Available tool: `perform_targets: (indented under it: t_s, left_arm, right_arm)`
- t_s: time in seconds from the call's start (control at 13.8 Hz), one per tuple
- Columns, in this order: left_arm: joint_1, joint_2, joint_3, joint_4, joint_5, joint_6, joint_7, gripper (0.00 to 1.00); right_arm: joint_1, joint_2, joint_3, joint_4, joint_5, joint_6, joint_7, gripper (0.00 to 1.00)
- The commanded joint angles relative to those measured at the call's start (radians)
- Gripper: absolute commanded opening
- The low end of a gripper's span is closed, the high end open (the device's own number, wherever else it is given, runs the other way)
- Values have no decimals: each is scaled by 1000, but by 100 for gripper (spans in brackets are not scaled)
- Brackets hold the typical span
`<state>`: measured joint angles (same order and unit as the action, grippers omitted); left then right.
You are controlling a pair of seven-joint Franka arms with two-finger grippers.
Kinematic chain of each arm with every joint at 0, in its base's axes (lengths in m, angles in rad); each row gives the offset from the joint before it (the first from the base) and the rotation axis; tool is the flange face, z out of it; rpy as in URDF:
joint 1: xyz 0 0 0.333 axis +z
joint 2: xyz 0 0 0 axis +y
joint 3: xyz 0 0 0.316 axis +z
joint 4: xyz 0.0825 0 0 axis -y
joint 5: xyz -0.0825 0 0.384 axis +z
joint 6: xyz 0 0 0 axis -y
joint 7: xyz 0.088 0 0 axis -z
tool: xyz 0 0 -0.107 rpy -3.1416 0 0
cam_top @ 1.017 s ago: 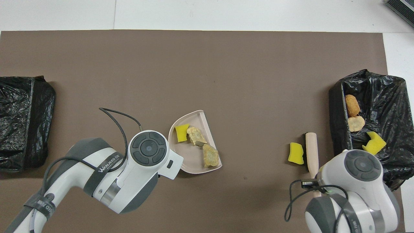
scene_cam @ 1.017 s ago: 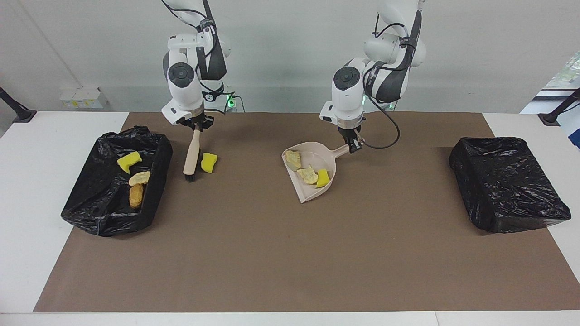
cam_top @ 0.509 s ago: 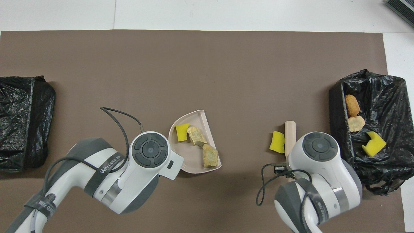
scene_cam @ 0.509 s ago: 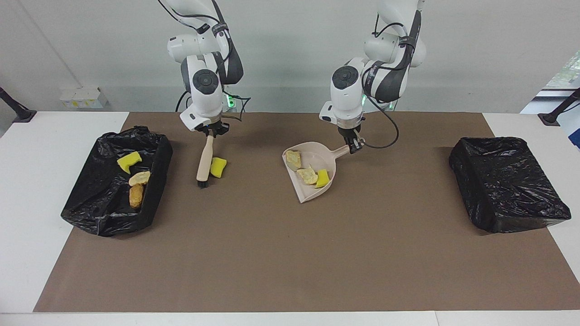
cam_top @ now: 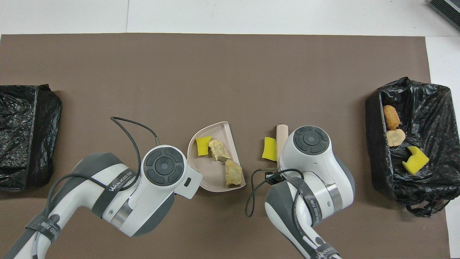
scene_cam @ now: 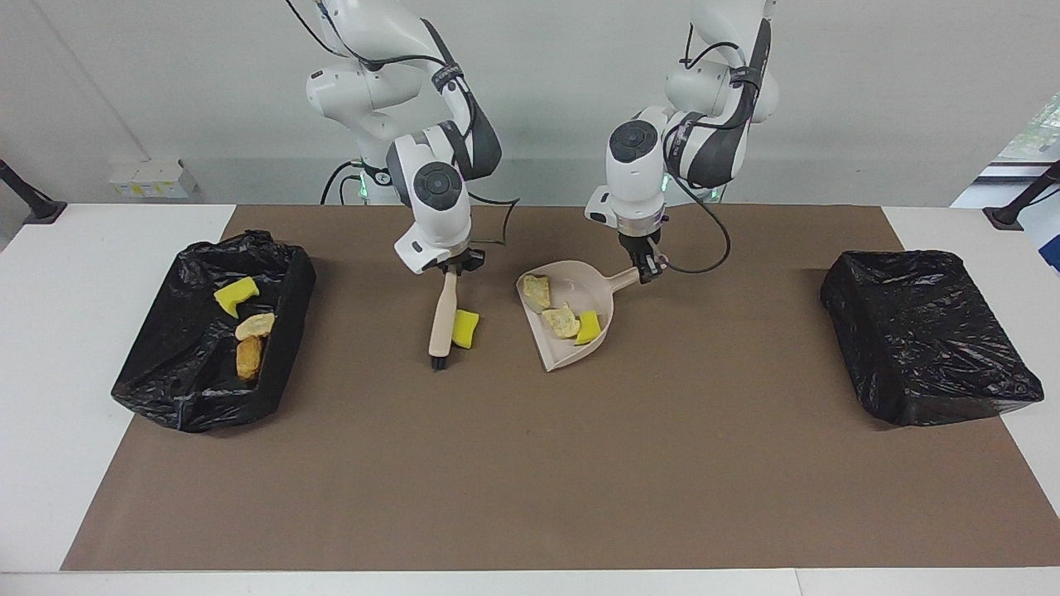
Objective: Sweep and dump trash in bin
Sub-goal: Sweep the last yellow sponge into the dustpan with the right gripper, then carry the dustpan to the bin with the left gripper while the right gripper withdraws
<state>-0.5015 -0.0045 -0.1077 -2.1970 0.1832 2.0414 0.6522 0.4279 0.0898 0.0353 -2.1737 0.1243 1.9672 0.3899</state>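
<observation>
The right gripper [scene_cam: 451, 269] is clamped on the brush [scene_cam: 442, 318] handle, bristles on the mat, a yellow sponge scrap [scene_cam: 465, 329] touching its side; the left gripper [scene_cam: 647, 266] grips the dustpan [scene_cam: 556, 352] handle, three scraps [scene_cam: 562, 319] inside; three more scraps [scene_cam: 245, 327] lie in the bin [scene_cam: 199, 397] at the right arm's end; a second bin [scene_cam: 927, 335] sits at the left arm's end.

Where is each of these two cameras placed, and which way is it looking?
Facing view: high across the table, looking at both robots; arms show in part, cut off at the top, right gripper holding the beige brush, left gripper the beige plastic dustpan.
Overhead view: above the robots' end, looking steeply down; only forearms and wrists.
Shared: dustpan, loose yellow sponge chunk.
</observation>
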Motion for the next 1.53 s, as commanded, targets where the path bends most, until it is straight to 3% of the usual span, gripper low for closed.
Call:
perform_targets:
  t_s: [0.0,0.29,0.58,0.8,1.23,1.45]
  left_arm:
    - [12,-19,-1,-32,22,28,23,0]
    - [30,-19,-1,-37,21,26,24,0]
    - [54,-14,0,-35,16,33,69,0]
    - [99,-9,-1,-30,-5,69,121,0]
    - [115,-12,-1,-27,-25,80,132,0]
    - [143,-51,-1,-23,-27,66,191,0]
  right_arm:
    - [17,7,3,11,127,42,-184,0]
    - [67,4,3,12,380,56,-321,0]
    - [72,-8,2,-4,431,50,-439,0]
    - [55,-18,-8,-32,390,32,-450,0]
    - [-21,-61,-9,-32,146,-45,-410,0]
    - [-96,-79,-9,-32,80,-91,-404,0]
